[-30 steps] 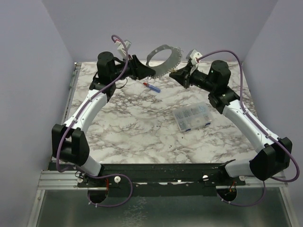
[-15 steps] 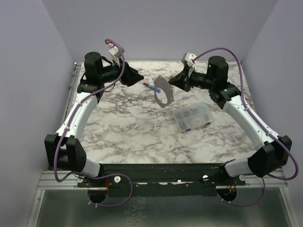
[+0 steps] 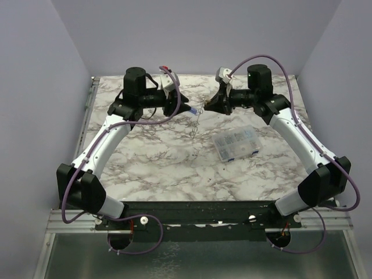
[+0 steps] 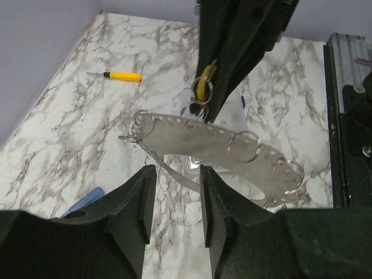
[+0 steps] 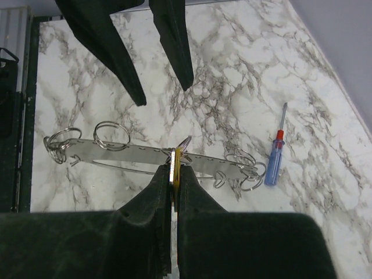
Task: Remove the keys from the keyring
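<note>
Keyring (image 4: 192, 136): grey perforated band, off the table (image 3: 174, 168), hanging between the 2 arms at the far middle; from above we see it nearly edge-on; several small split rings (image 5: 112, 135) are threaded along its holes.

1 yellow-tan key (image 4: 202, 88) at mid-band is pinched in the right claw (image 5: 173, 170), whose jaws are closed tight on it; we judge the whole hoop hangs from this grip.

Left claw (image 4: 174, 171): jaws apart, gripping nothing; it faces the right claw from the other side of the band, near it but apart.

Key relation: the band's long axis runs crosswise to both claws, so the left claw meets its flat side and its jaws straddle the lower edge; the left arm is the free one and the nearer to take hold; we judge it must clamp the band before the key can be worked free.

Around: blue-and-red screwdriver (image 5: 273, 160) on the table just under the hoop; yellow-handled tool (image 4: 119, 76) well apart; clear compartment box (image 3: 235, 142) nearer the bases; nothing lies between left claw and band, though the split rings crowd the edge.
</note>
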Action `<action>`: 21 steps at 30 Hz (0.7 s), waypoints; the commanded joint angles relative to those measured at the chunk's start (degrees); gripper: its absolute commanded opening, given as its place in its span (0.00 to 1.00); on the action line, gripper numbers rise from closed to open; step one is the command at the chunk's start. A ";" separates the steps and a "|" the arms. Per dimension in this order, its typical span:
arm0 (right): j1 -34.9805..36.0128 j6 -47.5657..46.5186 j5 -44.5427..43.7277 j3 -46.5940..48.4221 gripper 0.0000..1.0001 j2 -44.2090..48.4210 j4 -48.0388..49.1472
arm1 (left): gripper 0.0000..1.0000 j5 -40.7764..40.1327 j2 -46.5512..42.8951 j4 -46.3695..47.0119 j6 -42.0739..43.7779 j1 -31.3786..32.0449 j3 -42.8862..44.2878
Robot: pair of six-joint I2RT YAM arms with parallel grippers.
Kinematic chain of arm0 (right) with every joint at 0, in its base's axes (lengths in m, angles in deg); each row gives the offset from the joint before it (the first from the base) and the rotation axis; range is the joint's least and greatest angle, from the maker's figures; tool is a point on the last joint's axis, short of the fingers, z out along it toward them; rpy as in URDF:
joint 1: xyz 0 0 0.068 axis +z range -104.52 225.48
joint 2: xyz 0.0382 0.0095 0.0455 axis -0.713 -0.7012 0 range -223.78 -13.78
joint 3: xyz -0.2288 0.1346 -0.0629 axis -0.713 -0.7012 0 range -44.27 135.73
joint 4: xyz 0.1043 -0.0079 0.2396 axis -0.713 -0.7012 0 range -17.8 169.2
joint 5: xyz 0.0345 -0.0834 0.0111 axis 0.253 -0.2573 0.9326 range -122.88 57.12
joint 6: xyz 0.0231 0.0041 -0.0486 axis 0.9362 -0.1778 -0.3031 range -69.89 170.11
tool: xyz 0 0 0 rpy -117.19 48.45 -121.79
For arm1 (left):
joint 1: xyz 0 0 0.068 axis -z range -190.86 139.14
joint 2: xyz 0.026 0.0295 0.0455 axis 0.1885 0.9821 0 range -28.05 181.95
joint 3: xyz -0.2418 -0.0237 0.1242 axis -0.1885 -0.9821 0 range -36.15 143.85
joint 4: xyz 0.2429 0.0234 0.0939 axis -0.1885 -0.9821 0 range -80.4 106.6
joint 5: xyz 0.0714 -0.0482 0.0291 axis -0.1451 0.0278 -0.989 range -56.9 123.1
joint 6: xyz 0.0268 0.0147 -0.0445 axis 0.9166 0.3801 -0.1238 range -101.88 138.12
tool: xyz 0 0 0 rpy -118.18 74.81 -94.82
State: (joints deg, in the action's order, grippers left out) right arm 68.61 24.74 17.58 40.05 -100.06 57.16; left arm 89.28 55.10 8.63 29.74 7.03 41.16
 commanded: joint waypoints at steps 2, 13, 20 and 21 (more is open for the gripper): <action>-0.22 -2.28 4.04 3.37 0.01 -1.53 -5.28 | 0.40 -3.22 -0.51 -11.72 18.30 4.25 4.29; -0.21 -11.57 7.44 7.53 0.01 -3.58 -12.54 | 0.39 -5.38 0.14 -12.67 24.95 6.42 6.72; -0.20 -20.27 8.80 12.14 0.01 -5.90 -20.69 | 0.38 -3.75 0.71 -13.83 29.32 7.28 8.39; -0.20 -21.30 8.88 12.71 0.01 -6.09 -21.60 | 0.38 -3.51 0.73 -14.02 29.74 7.37 8.38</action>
State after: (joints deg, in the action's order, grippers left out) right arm 68.61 10.14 23.55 49.51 -104.89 41.60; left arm 84.69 55.43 -3.33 55.14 13.78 48.18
